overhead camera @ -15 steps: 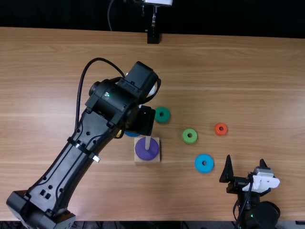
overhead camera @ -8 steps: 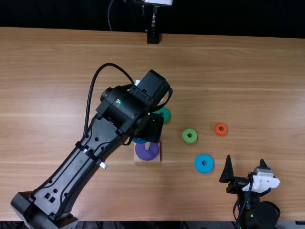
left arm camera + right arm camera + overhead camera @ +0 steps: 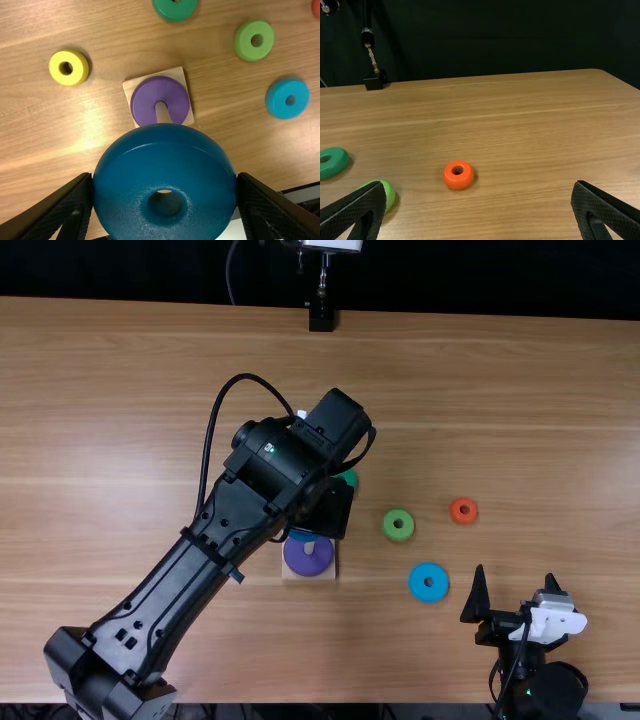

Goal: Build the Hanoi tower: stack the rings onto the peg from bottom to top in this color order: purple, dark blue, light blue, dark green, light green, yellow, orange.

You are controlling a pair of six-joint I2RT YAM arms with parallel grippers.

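In the top view the dark blue ring [image 3: 304, 536] lies just beyond the peg [image 3: 309, 548], on the side away from the near edge of the table [image 3: 500, 390]; I judge a small shift back nearer, then down; in the left wrist view my left gripper [image 3: 165, 182] pinches that ring by opposite sides, the peg upright through the purple ring [image 3: 153, 95]; in the right wrist view my right gripper [image 3: 479, 186] stands wide, empty, farther from the peg.
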